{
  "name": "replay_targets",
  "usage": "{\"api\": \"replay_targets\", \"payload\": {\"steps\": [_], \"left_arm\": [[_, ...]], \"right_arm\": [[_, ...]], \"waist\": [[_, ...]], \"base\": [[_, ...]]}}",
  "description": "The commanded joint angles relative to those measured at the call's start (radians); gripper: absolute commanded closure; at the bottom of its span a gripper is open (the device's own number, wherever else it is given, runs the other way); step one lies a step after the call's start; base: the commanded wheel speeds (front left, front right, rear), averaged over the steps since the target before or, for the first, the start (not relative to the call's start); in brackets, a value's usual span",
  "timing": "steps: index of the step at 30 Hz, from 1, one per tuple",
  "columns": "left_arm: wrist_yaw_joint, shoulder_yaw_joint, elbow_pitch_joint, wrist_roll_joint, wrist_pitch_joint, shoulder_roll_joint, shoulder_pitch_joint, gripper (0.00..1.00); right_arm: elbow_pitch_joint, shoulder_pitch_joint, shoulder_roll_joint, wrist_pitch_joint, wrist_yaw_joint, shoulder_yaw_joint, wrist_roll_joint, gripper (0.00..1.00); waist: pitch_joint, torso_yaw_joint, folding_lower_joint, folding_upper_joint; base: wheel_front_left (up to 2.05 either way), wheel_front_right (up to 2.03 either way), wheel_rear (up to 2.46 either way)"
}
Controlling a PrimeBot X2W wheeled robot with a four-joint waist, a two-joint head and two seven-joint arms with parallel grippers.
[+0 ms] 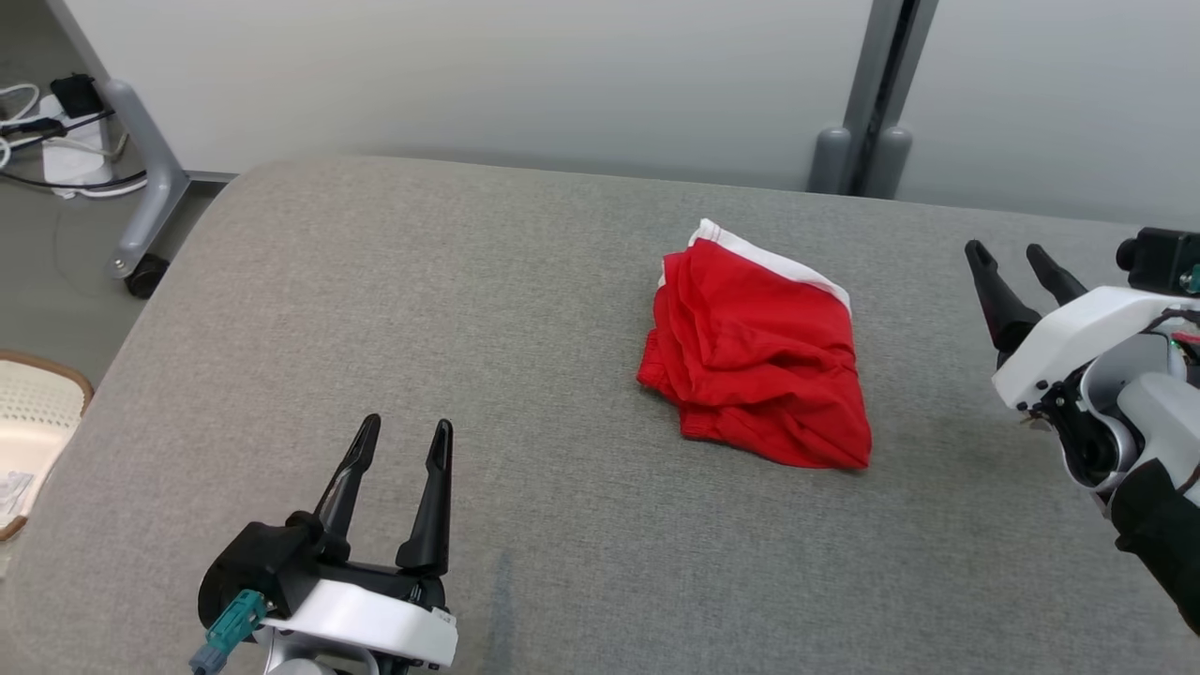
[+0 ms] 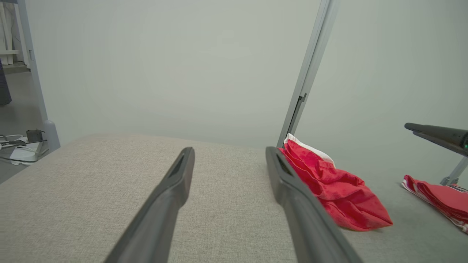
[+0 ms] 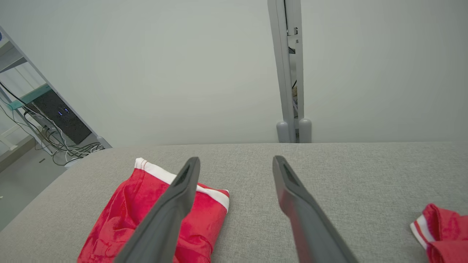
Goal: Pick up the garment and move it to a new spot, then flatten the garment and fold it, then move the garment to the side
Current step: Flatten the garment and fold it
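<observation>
going from the left: a pale woven basket [image 1: 37,398] stands on the floor beside the left edge of the padded grey top [image 1: 422,281]. my left claw [image 1: 406,427] hangs over the near left corner of this top, with its two dark fingers spread and nothing between them.

the garment [image 1: 755,366] is red with a white band and seems to be shorts. it lies on the top a little right of the middle, nearer to the far edge than to the near one. it is a compact bundle, roughly four-sided, with the white band toward the far edge and many wrinkles on its upper layer.

my right claw [image 1: 1005,250] is over the right part of the top, also spread and empty, apart from the garment. in the wrist views a second red garment [image 2: 437,195] with white trim lies further right on the same top.

my judgement of the progress: no claw touches the garment, so no step is in hand now. the bundle looks doubled over, but loosely. i cannot tell if it is a finished fold that waits for the move to the side, or a heap not yet picked up. in the first case only the last move is left; in the second, everything is left.

count: one basket, two claws with two fingers each, two red garments.
</observation>
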Motion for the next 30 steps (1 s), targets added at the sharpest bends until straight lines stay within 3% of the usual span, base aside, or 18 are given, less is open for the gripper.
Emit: {"api": "replay_targets", "payload": {"steps": [1,3,13,25,30], "left_arm": [[-0.003,0.004,-0.006,0.001,-0.001,0.004,0.002,0.00],[-0.004,0.001,-0.009,0.000,-0.001,0.003,0.001,0.00],[0.002,-0.023,-0.005,-0.016,-0.001,0.004,-0.032,0.00],[0.006,-0.028,0.003,-0.021,-0.001,0.003,-0.026,0.00],[0.010,-0.020,0.005,-0.020,-0.001,0.003,-0.012,0.00]], "right_arm": [[0.013,0.017,0.006,-0.004,0.000,-0.012,-0.018,0.51],[0.037,0.021,0.015,-0.004,0.000,-0.008,-0.031,1.00],[0.147,-0.020,0.050,0.178,0.000,0.050,-0.005,1.00],[-0.036,0.078,0.094,0.265,0.000,0.067,0.122,1.00],[-0.144,0.116,0.123,0.282,0.000,0.126,0.134,1.00]], "waist": [[0.005,0.016,0.0000,-0.0001],[0.012,0.030,0.0000,-0.0001],[0.063,0.117,0.0000,-0.0001],[0.061,0.167,0.0000,-0.0001],[0.052,0.164,0.0000,-0.0001]], "base": [[0.00,0.00,0.00],[0.00,0.00,0.00],[0.00,0.00,0.00],[0.00,0.00,0.00],[0.00,0.00,0.00]]}}
